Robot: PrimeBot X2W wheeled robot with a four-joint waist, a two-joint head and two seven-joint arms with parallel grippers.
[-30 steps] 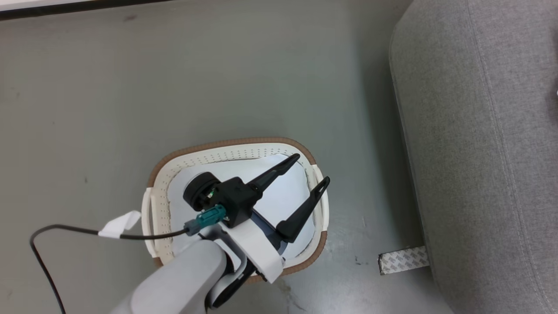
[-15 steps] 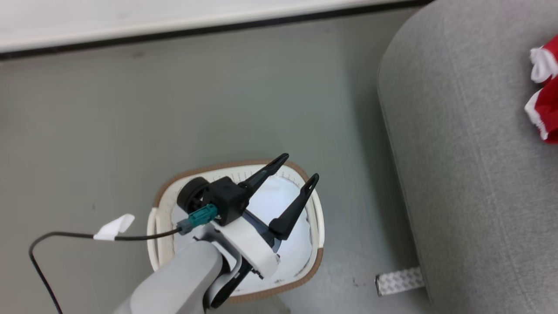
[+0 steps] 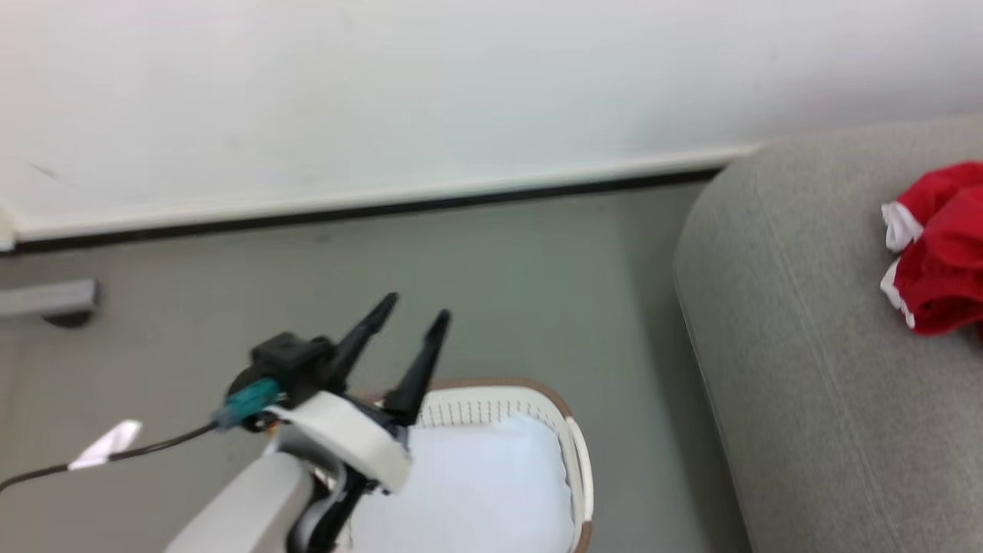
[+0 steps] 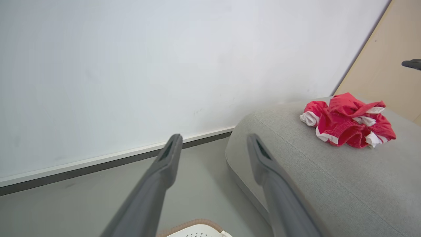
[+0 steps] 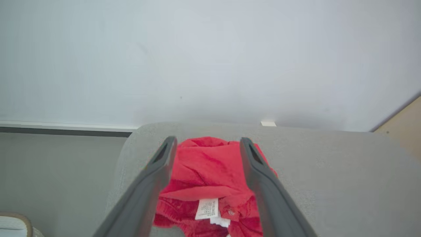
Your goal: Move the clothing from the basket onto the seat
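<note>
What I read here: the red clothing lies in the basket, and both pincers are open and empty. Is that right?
Not quite. The red clothing lies on the grey seat, not in the basket; the left wrist view shows it there. The basket holds a white pad. The left pincer and right pincer are both open and empty, as you said.

A white wall [image 3: 384,92] meets grey floor [image 3: 537,292] along a dark baseboard strip [image 3: 384,209].
</note>
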